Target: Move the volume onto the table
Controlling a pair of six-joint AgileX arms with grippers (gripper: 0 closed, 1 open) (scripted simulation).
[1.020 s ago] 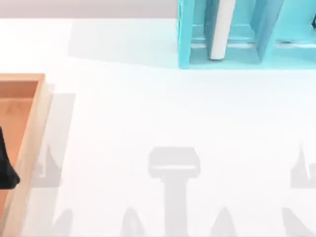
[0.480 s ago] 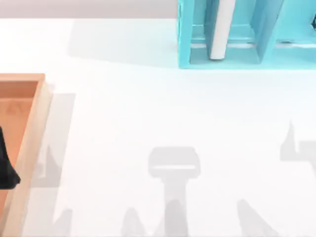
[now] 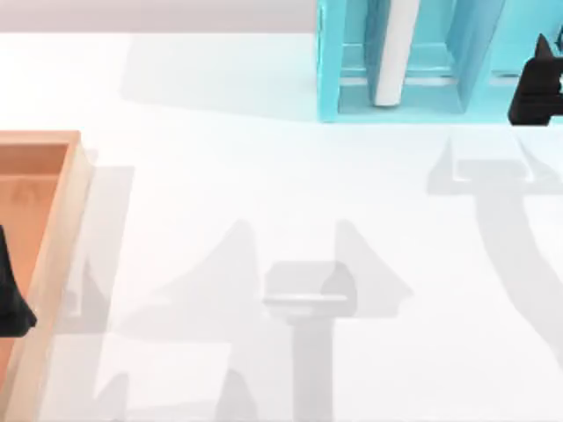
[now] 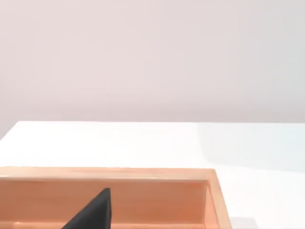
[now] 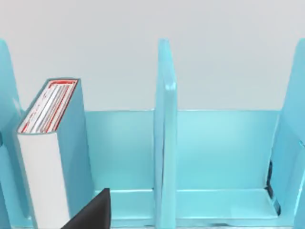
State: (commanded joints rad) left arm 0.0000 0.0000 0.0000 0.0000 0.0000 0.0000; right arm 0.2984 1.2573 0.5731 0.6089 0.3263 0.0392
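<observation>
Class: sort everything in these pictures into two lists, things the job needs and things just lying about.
Needed for the job:
volume, upright in the shelf
table
right gripper, near the shelf
shelf

Lying about:
wooden tray
left gripper, over the tray

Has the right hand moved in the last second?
Yes. The right hand now shows at the top view's right edge, in front of the light-blue shelf, having come up toward it; the book stands there untouched.

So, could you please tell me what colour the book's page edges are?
White, on the volume standing in the shelf; the right wrist view shows it best.
</observation>
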